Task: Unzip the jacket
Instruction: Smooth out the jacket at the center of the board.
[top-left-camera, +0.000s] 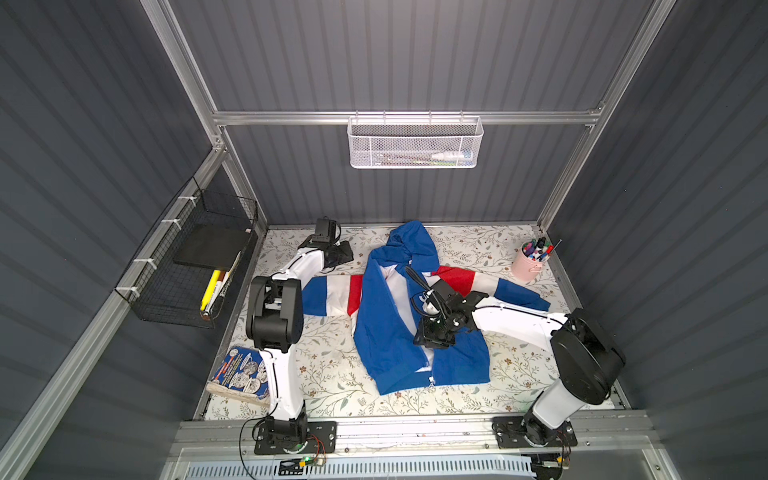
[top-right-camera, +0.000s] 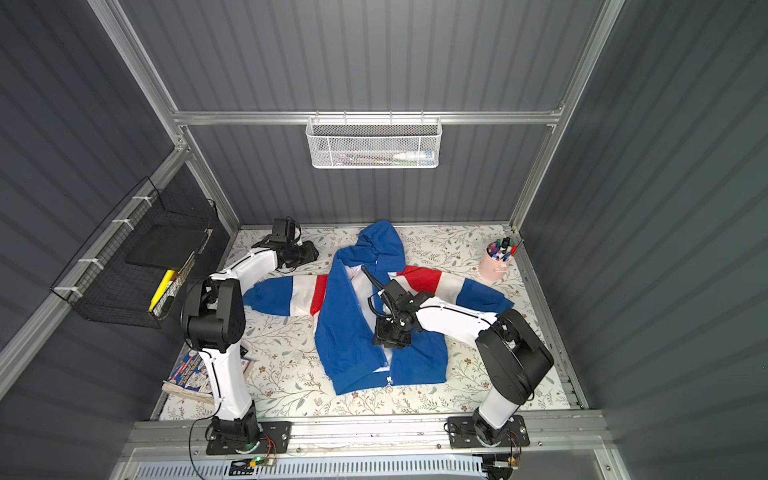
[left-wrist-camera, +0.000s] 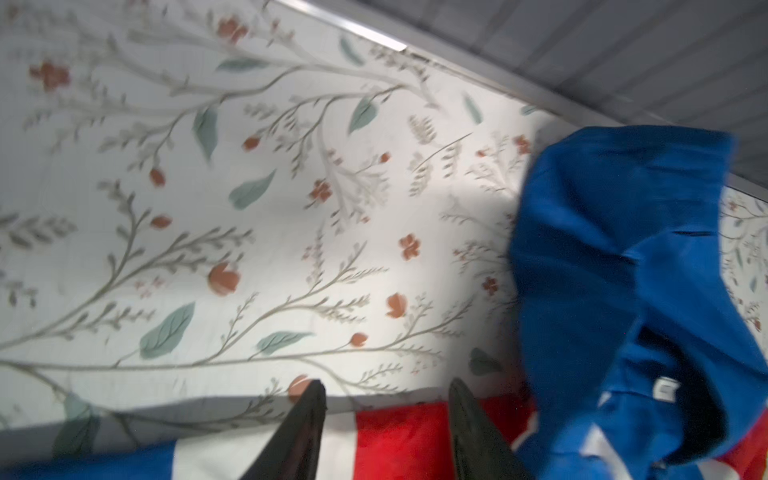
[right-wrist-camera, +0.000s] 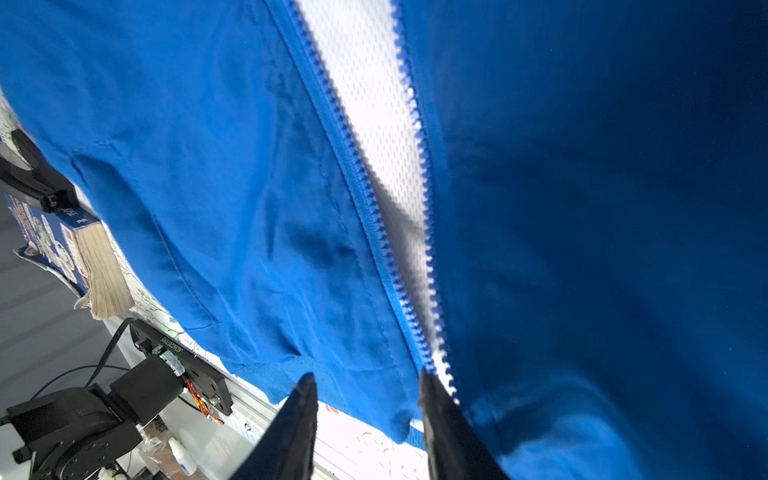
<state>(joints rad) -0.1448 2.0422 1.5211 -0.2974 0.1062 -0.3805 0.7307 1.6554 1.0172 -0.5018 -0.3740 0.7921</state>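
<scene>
Blue jacket (top-left-camera: 386, 332) flat on surface (top-left-camera: 324, 374) centre, zipper (right-wrist-camera: 365, 199) parted almost to hem, white mesh (right-wrist-camera: 374, 104) showing. Right jaws apart, empty, over lower zipper. Left jaws apart, empty, over left sleeve (top-left-camera: 332, 295).

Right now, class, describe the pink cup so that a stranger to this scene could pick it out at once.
Find the floral table and go to its far corner on the robot's right, just past the jacket sleeve. There stands the pink cup, the only upright container on the table, stuffed with coloured markers.
</scene>
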